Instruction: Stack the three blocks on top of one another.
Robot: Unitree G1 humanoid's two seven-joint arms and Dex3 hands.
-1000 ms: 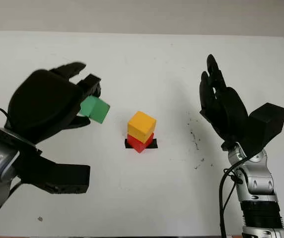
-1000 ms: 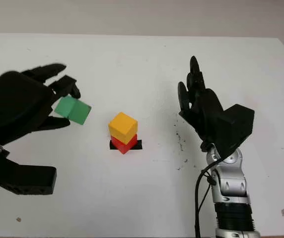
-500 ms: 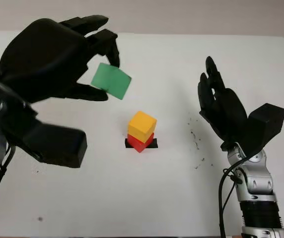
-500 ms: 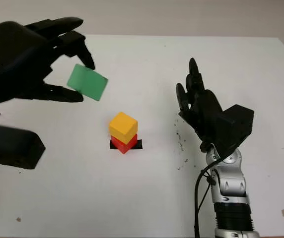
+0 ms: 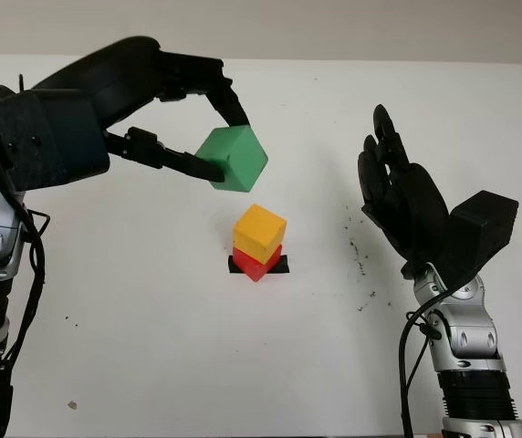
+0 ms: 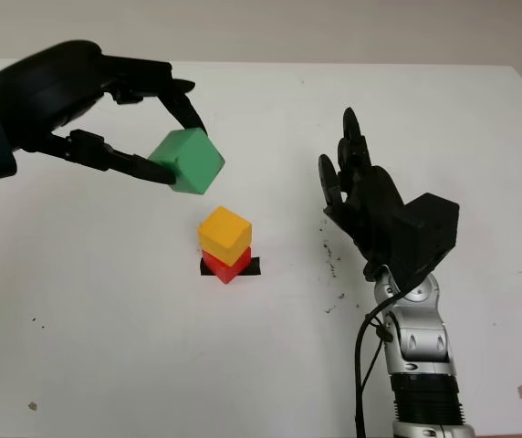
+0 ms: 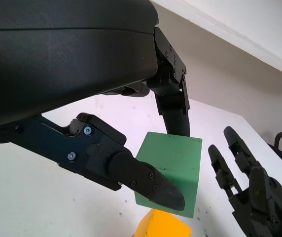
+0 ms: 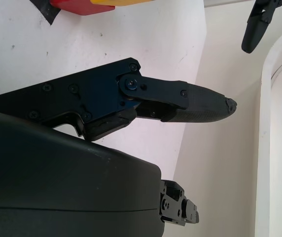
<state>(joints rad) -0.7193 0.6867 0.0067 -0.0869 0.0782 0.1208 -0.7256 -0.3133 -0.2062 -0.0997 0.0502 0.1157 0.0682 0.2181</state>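
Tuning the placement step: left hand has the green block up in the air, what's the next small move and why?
Probably shift the left hand slightly right and toward the robot, then lower. Its fingers pinch the green block in the air, above and a little left of the yellow block, which already sits on the red block. The green block looks tilted, so level it first. The right hand is open off to the right.

A green block (image 5: 233, 158) is being held tilted in the air, above and slightly left of the other two. A yellow block (image 5: 260, 232) is sitting, rotated, on a red block (image 5: 256, 263) at mid-table.
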